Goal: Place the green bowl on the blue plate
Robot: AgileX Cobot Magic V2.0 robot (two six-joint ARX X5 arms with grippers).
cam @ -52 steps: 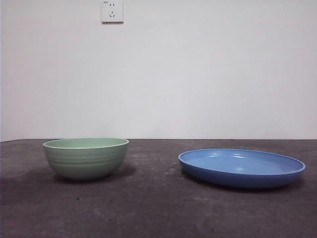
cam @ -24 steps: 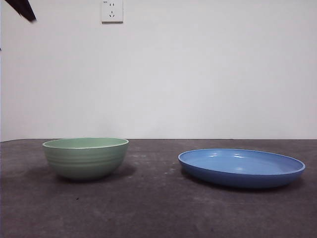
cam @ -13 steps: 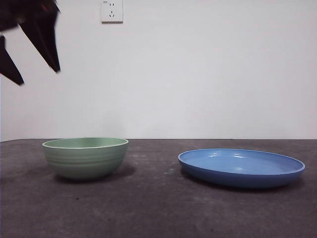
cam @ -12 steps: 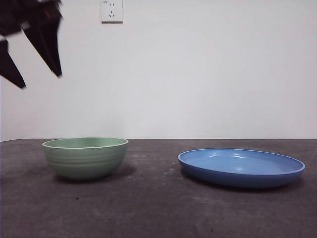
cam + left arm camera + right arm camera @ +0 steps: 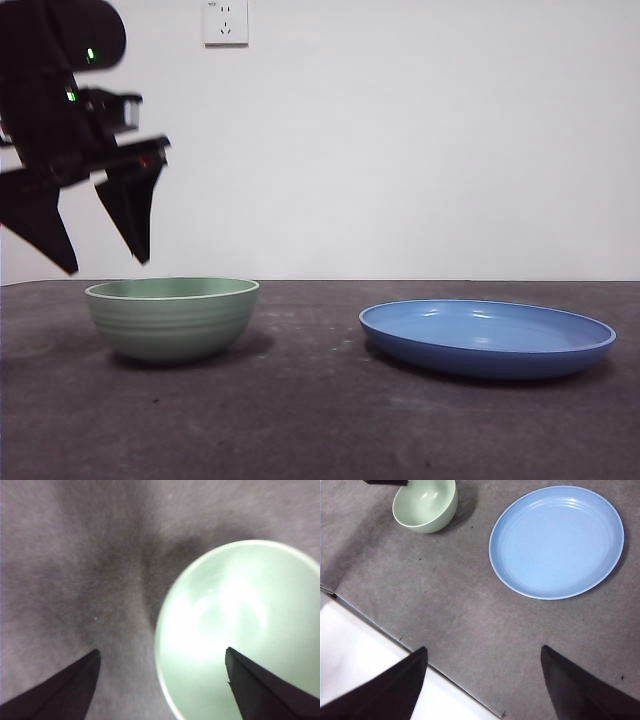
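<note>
The green bowl (image 5: 172,317) stands upright on the dark table at the left; it also shows from above as the green bowl (image 5: 245,630) and the green bowl (image 5: 425,504). The blue plate (image 5: 487,337) lies apart to its right, seen too as the blue plate (image 5: 557,541). My left gripper (image 5: 105,262) hangs open just above the bowl's left rim, one jaw over the bowl's inside and the other outside over the table (image 5: 75,580); left gripper (image 5: 161,661). The right gripper (image 5: 482,655) is open, high above the table, holding nothing.
A white wall with a power socket (image 5: 226,21) stands behind the table. In the right wrist view the table's edge (image 5: 420,662) runs past a white floor area. Bare dark mat (image 5: 310,400) lies between bowl and plate.
The left arm has come down from the top left corner to just above the bowl's left rim. Bowl and plate have not moved.
</note>
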